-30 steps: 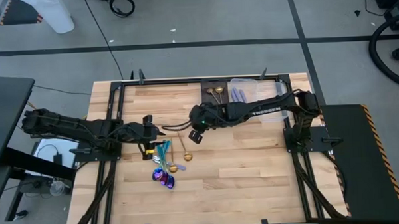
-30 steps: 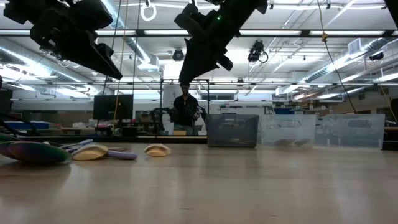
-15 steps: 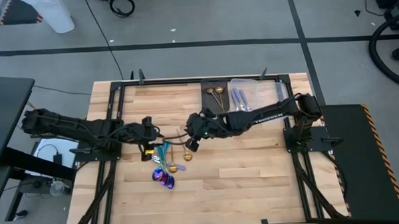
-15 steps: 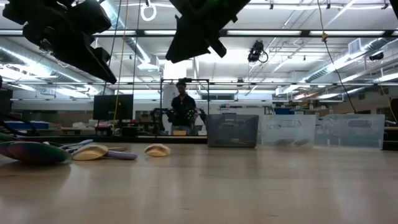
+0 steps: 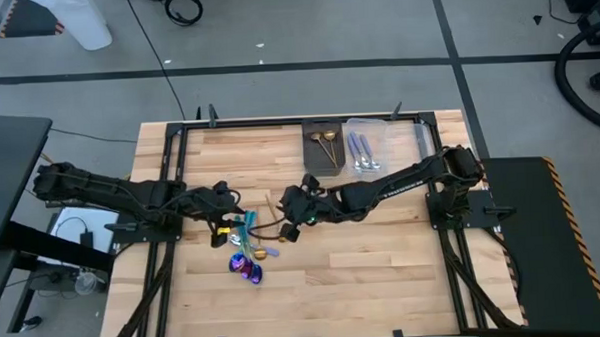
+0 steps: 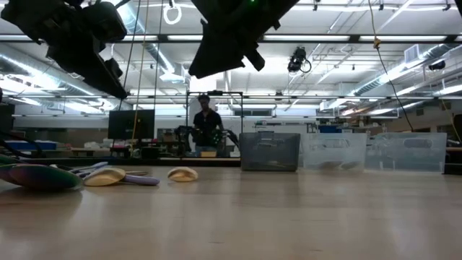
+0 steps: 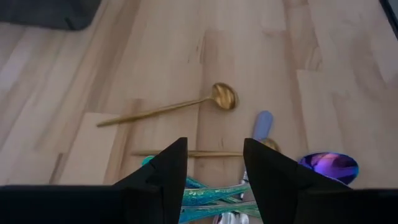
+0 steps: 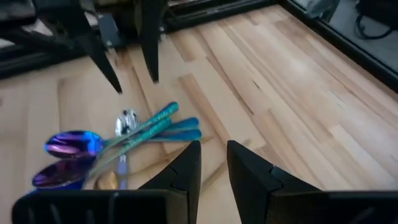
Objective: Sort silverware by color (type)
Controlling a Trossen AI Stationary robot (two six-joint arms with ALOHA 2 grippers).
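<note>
We find the silverware [image 5: 249,246] heaped in a loose cluster on the wooden table [image 5: 363,266], left of the middle. In the heap we make out iridescent spoons with teal-blue handles [image 8: 158,124] lying crossed and purple bowls [image 8: 71,143] at the near end of the pile, a small silver spoon [image 8: 127,118] and a pale lilac handle [image 7: 262,124]. Two gold spoons belong to it as well: one gold spoon [image 7: 171,107] lies a little apart from the pile on bare wood, and a second gold spoon [image 7: 199,153] lies just beside the teal handles, its bowl partly hidden.

The left end effector [image 5: 224,206] hangs just at the left edge of the heap, above it; in its own wrist view its fingers [image 7: 163,171] stand apart with nothing between them, the teal handles showing under the gap and the loose gold spoon ahead. The right end effector [image 5: 292,224] hovers on the other side of the cluster, just beside the gold spoons and off the table surface; its fingers [image 8: 186,165] are parted by a narrow gap and hold nothing, with the teal handles lying ahead of the tips.

At the far edge of the table sit a dark tray [image 5: 324,148] with gold pieces in it and a clear tray [image 5: 379,134] holding purple and silver ones, both well apart from the pile. In the low view a person [image 6: 206,123] stands in the room behind.
</note>
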